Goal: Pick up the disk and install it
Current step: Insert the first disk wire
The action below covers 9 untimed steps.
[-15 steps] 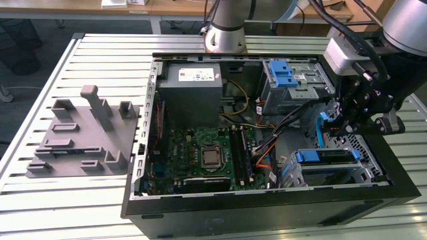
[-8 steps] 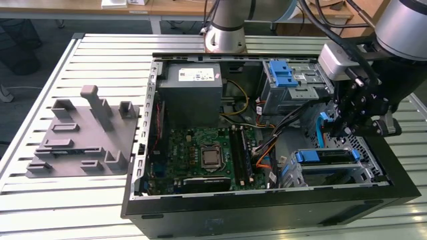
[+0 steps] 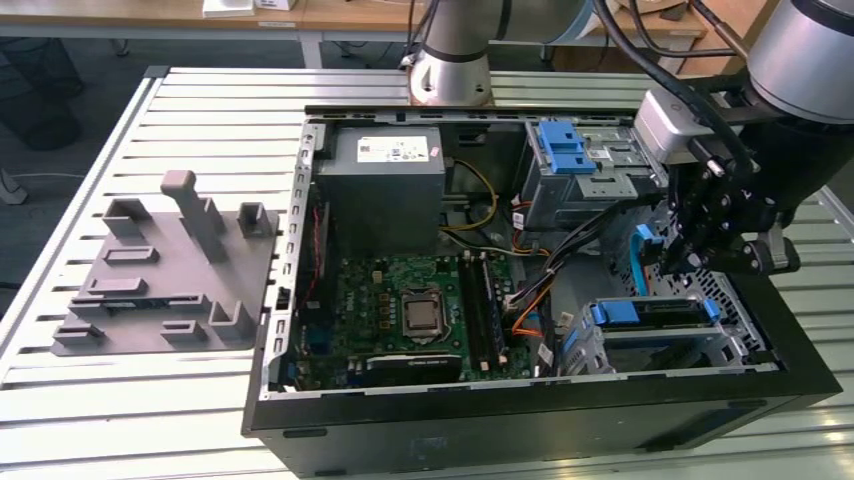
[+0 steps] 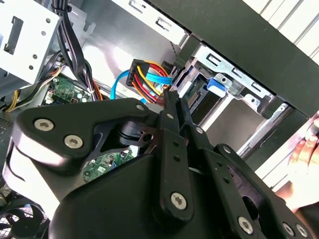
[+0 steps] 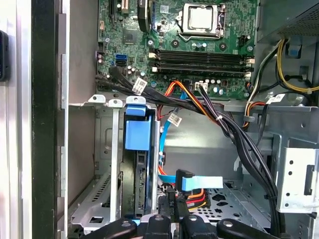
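- We see a slatted metal table (image 3: 80, 400) with desks behind it at the far edge.
- Toward the exterior view's left lies one grey moulded holder (image 3: 167, 270) with upright posts. It sits on the table, close beside the computer.
- In the middle lies one open black computer case (image 3: 534, 430), its open side facing up. Its walls form a rim all round the parts inside.
- Inside the case we count one grey power box (image 3: 387, 190) with a white sticker, and one green circuit board (image 3: 400, 310) just beside it.
- Further to the exterior view's right we count two metal bays with blue parts. One is a drive cage (image 3: 587, 165) at the far wall, and the other holds the disk at the near corner.
- The disk (image 3: 650, 312) sits in that near bay. In the first wrist view it (image 5: 137, 134) stands on edge between the bay's metal walls, its blue bracket end uppermost and its long axis running down into the bay.
- A bundle of black cables (image 5: 234, 134) crosses the space beside the bay, narrowing the open room there.
- The gripper (image 3: 683, 262) hangs inside the case just above and beside the disk, not touching it. In both wrist views (image 4: 172, 97) (image 5: 173, 209) its fingers are closed on a black cable connector with coloured wires.
- A person's hand (image 4: 304, 149) rests at the case's outer edge in the second wrist view.
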Each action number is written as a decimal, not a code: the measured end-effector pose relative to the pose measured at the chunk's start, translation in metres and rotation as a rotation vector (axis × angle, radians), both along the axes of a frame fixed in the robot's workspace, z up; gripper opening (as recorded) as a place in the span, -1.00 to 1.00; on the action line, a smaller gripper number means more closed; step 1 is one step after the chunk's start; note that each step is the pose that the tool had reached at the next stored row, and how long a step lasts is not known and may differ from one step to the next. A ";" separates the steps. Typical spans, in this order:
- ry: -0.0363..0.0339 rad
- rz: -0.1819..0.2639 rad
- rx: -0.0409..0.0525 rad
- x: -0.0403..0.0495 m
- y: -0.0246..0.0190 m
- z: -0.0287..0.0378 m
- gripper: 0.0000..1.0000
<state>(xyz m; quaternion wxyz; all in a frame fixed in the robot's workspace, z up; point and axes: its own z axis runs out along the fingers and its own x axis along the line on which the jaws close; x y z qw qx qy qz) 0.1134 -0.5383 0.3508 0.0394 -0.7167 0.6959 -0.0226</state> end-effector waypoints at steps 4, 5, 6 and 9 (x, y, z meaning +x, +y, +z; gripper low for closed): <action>0.0000 -0.001 0.0002 0.0009 -0.0004 -0.0001 -0.67; 0.0009 -0.002 0.0001 0.0015 -0.0008 -0.0002 -0.67; 0.0040 -0.002 -0.0001 0.0022 -0.0013 -0.0002 -0.67; 0.0167 -0.002 0.0000 0.0051 -0.0024 -0.0011 -0.67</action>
